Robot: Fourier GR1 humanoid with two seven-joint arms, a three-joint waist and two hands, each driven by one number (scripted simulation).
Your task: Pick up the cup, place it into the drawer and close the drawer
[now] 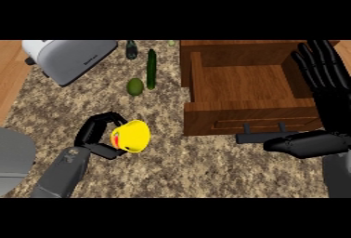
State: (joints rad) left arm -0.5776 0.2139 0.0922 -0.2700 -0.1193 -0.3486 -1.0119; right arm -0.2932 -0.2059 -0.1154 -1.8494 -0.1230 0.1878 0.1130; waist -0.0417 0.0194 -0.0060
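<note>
Down at about seven o'clock on the speckled surface (pixel 205 167), the left hand (pixel 96 135) has its fingers (pixel 103 118) curled round the yellow cup (pixel 132 135) — one set arching over the top, the thumb tucked under from below. The cup sits on its side in that grasp, its long axis running roughly nine to three, with the reddish label on its side turned toward the palm.

That drawer stands open at about two o'clock from the cup, its wooden well bare and its front panel with the dark handle (pixel 264 126) facing the near edge. So the coming move, as I judge it, is a carry up and to the right, over the front panel and down into the well; the left hand is the one already on the cup.

At four o'clock the right hand (pixel 322 93) rests along the drawer's right wall, fingers straight and spread, pointing away.

Further off, at eleven to twelve o'clock, lie a toaster (pixel 72 58), a cucumber (pixel 151 69) and a lime (pixel 135 86) — well apart from the path.
</note>
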